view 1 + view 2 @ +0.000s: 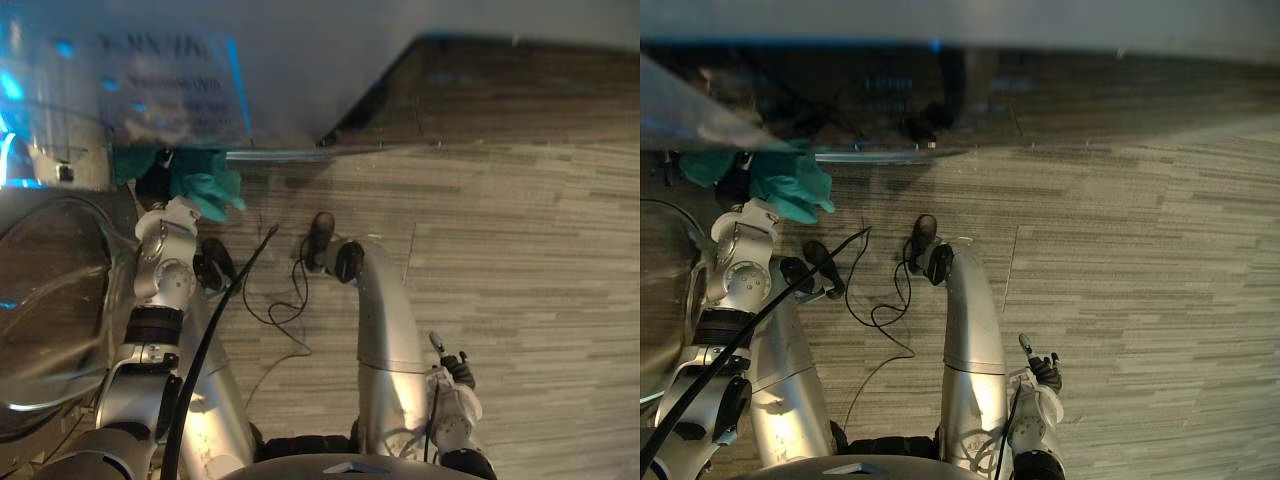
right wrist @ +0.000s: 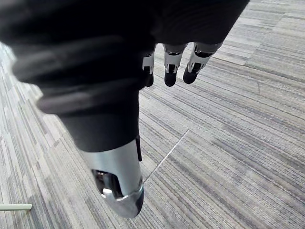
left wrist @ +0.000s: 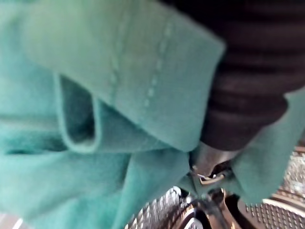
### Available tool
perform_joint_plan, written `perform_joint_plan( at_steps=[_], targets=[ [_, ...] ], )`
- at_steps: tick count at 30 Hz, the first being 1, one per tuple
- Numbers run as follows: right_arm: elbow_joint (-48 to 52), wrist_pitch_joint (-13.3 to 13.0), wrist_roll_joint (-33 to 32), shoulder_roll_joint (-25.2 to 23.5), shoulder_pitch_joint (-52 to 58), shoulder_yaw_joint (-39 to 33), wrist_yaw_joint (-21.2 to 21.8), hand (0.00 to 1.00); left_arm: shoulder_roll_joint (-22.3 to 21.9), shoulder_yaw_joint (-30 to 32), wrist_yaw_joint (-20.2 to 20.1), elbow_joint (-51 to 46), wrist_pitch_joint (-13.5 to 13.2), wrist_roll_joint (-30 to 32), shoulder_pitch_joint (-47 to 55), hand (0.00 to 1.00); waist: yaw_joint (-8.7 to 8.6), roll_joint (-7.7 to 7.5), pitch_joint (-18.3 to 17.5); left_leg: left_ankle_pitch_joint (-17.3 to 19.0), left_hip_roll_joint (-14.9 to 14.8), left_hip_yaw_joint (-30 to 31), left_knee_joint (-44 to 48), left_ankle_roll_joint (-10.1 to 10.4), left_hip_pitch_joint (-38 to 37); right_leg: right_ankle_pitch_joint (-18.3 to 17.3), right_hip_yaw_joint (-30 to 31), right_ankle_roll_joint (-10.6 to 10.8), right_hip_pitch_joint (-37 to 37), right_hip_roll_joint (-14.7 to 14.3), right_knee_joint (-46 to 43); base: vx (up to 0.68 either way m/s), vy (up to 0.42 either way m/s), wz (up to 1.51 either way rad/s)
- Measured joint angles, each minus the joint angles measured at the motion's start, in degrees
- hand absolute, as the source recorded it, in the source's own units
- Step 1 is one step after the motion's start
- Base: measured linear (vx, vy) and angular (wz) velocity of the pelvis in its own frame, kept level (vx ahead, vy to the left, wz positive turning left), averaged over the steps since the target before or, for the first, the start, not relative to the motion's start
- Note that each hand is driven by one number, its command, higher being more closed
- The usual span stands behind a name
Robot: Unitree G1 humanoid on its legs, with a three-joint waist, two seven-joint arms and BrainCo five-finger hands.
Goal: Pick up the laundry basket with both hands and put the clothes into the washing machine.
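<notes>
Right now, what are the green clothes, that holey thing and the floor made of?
Green clothes: soft matte fabric, maybe fleece; it folds limply and has a stitched hem.
Holey thing: looks like shiny metal, probably the washer drum; it glints, with rows of tiny holes.
Floor: probably carpet tiles; dull grey stripes, a thin seam between squares.
</notes>
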State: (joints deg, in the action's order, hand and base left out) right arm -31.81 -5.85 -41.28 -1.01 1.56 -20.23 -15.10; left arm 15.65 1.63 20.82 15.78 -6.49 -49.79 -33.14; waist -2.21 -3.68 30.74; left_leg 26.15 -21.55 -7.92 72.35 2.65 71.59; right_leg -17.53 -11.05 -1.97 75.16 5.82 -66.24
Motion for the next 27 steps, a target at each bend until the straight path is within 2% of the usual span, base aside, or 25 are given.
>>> perform_joint_plan(
  at_steps=[3, 5, 10, 14, 17, 19, 22, 23, 24, 27],
  targets=[
    [1.07, 0.13, -0.01, -0.06, -0.18, 0.61, 0.05, 0.0, -1.64, -4.98, -2.05, -6.91, -0.93, 0.06, -0.24, 1.0, -1.17, -0.05, 0.03, -1.09, 0.07, -1.05, -0.75, -1.03, -0.22, 2.09, 0.5, 0.47, -0.02, 0.02, 1.71, -0.08, 0.024, -0.15],
    [1.58, 0.8, -0.02, -0.17, -0.24, 1.07, 0.17, 0.0, -5.96, -6.82, -3.77, -9.77, -0.99, 0.44, 0.41, 1.0, -1.49, -0.16, 0.08, -1.15, 0.2, -2.12, -1.0, -1.84, -1.05, 4.54, 1.4, 0.28, -0.06, 0.03, 2.37, -0.04, 0.03, -0.08],
    [1.58, 1.06, -0.07, -0.26, -0.37, 1.09, 0.15, 0.0, -14.69, -8.44, -4.07, -11.46, -1.41, 0.43, 6.13, 1.0, -1.57, -0.16, 0.08, -1.33, 0.44, -2.41, -2.1, -1.81, -2.01, 5.01, 1.3, 0.02, -0.68, 0.09, 3.02, 0.0, 0.004, -0.02],
    [1.59, 0.98, -0.07, -0.14, -0.39, 1.35, 0.15, 0.0, -17.75, -8.6, -4.07, -12.92, -1.55, 0.49, 11.32, 1.0, -1.13, -0.16, 0.08, -1.49, 0.97, -1.98, -2.86, -1.52, -2.69, 4.62, 0.94, -0.27, -1.47, 0.4, 2.99, -0.01, -0.023, 0.1],
    [1.59, 0.85, -0.08, 0.01, -0.39, 1.64, 0.14, 0.0, -17.82, -7.72, -3.93, -12.74, -1.54, 0.52, 11.63, 1.0, -1.16, -0.16, 0.08, -1.58, 1.22, -1.91, -2.88, -1.37, -2.61, 4.48, 0.82, -0.26, -1.48, 0.76, 2.83, -0.04, -0.012, 0.06],
    [1.6, 0.7, -0.11, 0.04, -0.39, 1.68, 0.14, 0.0, -17.68, -4.84, -3.53, -12.61, -1.56, 0.64, 9.88, 1.0, -1.17, -0.16, 0.08, -1.57, 1.23, -1.89, -2.76, -1.38, -2.58, 4.41, 0.83, -0.14, -1.5, 0.79, 2.83, -0.06, -0.004, 0.0],
    [1.68, 0.48, -0.16, 0.1, -0.39, 1.89, 0.14, 0.0, -15.17, -0.3, -2.03, -11.49, -1.76, 1.4, 5.54, 1.0, -1.36, -0.16, 0.08, -1.58, 1.15, -1.87, -2.58, -1.44, -2.41, 4.38, 0.82, -0.08, -1.39, 0.76, 2.82, -0.07, -0.011, -0.02],
    [1.63, 0.47, -1.08, 0.19, -0.38, 2.05, 0.14, 0.0, -12.44, 1.94, -1.0, -10.42, -2.27, 1.64, 2.22, 1.0, -1.55, -0.16, 0.08, -1.54, 1.03, -1.87, -2.45, -1.62, -2.09, 4.42, 0.79, -0.12, -1.12, 0.68, 2.87, -0.06, -0.01, -0.03],
    [1.63, 0.49, -1.19, 0.18, -0.38, 2.06, 0.14, 0.0, -11.35, 2.65, -0.63, -10.15, -2.49, 1.64, 0.88, 1.0, -1.66, -0.16, 0.08, -1.53, 0.97, -1.86, -2.4, -1.66, -1.9, 4.45, 0.75, -0.15, -0.99, 0.65, 2.92, -0.08, -0.011, -0.05],
    [1.57, 0.47, -1.17, 0.2, -0.39, 2.08, 0.15, 0.0, -4.38, 3.29, 0.28, -7.5, -3.21, 1.64, -6.13, 1.0, -1.96, -0.16, 0.08, -1.54, 0.74, -1.82, -2.38, -1.67, -1.21, 4.76, 0.63, -0.22, -0.54, 0.37, 3.41, -0.07, -0.002, -0.07]
  ],
)
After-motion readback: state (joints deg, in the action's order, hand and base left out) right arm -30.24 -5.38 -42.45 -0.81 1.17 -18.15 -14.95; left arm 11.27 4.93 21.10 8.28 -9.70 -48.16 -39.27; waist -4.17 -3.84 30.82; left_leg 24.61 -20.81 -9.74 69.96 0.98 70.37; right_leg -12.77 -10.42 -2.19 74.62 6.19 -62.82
